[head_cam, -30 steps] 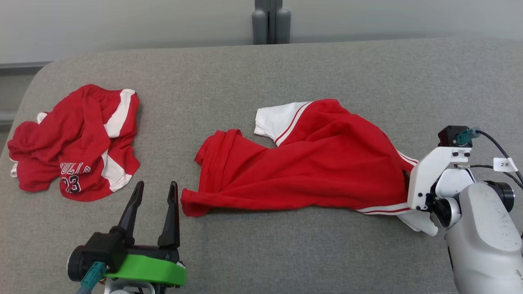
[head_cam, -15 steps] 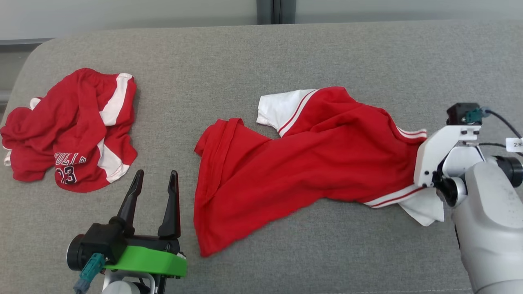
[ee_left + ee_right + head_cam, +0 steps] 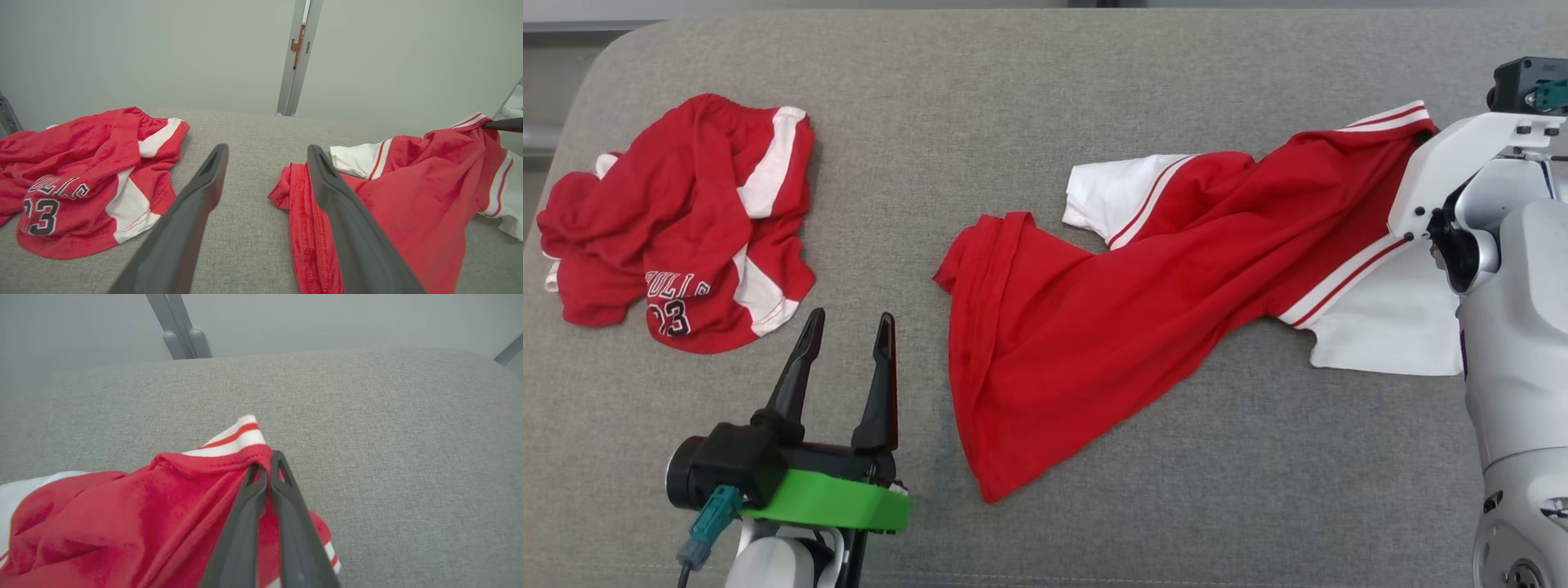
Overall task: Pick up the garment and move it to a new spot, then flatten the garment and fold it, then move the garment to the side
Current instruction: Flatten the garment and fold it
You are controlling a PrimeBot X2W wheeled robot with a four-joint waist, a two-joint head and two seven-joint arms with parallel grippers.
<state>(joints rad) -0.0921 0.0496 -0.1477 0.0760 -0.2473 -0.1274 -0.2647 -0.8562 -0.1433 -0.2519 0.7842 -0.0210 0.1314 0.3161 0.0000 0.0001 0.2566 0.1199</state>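
The garment is a red shirt with white, red-striped sleeves, lying stretched across the grey padded surface. My right gripper is shut on its red edge just below a striped white cuff, at the garment's far right end. That end is lifted off the surface, below the right arm's white wrist. In the left wrist view the garment rises to the right gripper's dark finger. My left gripper stands open and empty just left of the garment's folded hem.
A second red and white garment, printed with the number 23, lies crumpled at the left end of the surface. A grey wall with a vertical metal post stands behind the surface. The rounded left edge of the surface is near that crumpled pile.
The right gripper has shut on the garment's right end and drawn it up and to the right. The cloth has stretched and its hem spread forward. The head camera has tilted down.
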